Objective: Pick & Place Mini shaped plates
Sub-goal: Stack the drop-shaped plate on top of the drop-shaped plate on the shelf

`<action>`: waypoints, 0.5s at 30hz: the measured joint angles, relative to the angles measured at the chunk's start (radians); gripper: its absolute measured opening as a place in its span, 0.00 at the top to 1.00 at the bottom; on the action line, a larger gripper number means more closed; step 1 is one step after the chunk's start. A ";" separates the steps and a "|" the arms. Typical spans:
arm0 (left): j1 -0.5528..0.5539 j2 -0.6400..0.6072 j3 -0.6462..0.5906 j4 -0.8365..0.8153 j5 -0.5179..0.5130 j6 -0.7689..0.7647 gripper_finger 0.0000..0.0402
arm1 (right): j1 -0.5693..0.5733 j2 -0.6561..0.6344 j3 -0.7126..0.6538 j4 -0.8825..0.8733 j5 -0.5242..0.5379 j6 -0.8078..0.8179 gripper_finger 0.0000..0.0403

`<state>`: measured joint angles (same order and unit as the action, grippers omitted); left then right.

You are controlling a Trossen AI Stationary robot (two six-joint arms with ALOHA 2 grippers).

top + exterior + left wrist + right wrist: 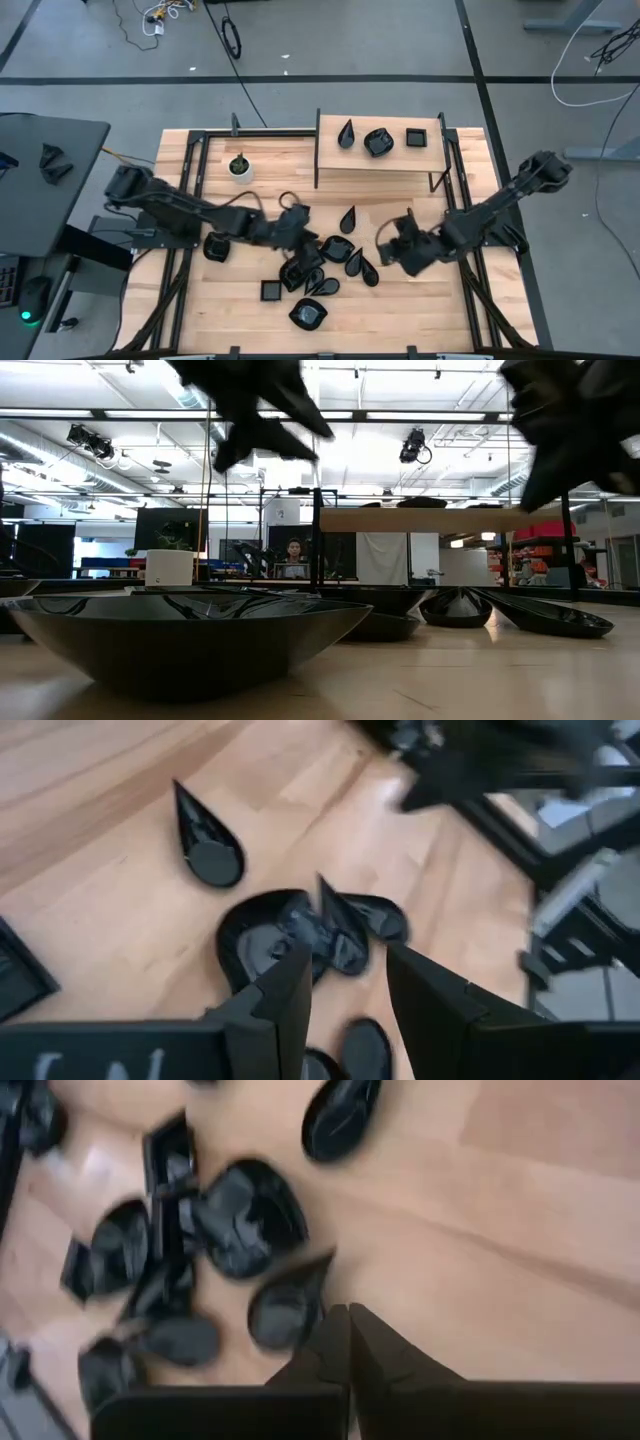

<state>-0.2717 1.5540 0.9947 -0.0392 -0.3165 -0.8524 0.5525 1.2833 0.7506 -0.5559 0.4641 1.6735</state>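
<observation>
- High view: the left pincer (pixel 296 222) hangs over the wooden counter (pixel 440 310), right at the near edge of the heap of mini shaped plates (pixel 325 268). Its fingers stand spread with nothing between them.
- The right pincer (pixel 388 243) sits on the other side of that heap, fingers pressed together and empty. Three teardrop plates lie between the two pincers.
- Beyond both pincers a raised shelf (pixel 380 160) carries three plates. A small white pot (pixel 239 167) stands off beyond the left pincer.
- Low view: a big dark dish (pixel 190 635) fills the foreground. Both arms show only as dark shapes overhead, and a person (pixel 294 558) sits far back in the room.
- Left wrist view: the two fingers (pixel 290 995) gape apart above a rounded plate (pixel 262 940), not touching it. A lone teardrop (pixel 205 845) lies farther ahead.
- Right wrist view: the fingers (pixel 335 1342) are pressed tight together, tips just beside a teardrop dish (pixel 285 1308). The rest of the heap spreads ahead.
</observation>
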 joint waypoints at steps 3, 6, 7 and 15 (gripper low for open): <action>0.058 0.085 0.031 0.022 0.030 -0.024 0.66 | 0.058 -0.032 0.000 -0.060 0.000 0.012 1.00; 0.099 0.175 0.100 0.015 0.032 -0.032 0.66 | 0.095 -0.041 0.000 -0.087 0.000 -0.021 1.00; 0.110 0.206 0.130 0.014 0.032 -0.031 0.66 | 0.102 -0.042 0.000 -0.096 0.000 -0.037 1.00; 0.190 0.456 0.439 -0.235 0.036 -0.058 0.66 | 0.110 -0.048 0.000 -0.214 0.000 -0.194 1.00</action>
<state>-0.0821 2.0100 1.4338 -0.2737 -0.2802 -0.9101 0.6628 1.2357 0.7506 -0.7703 0.4637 1.4791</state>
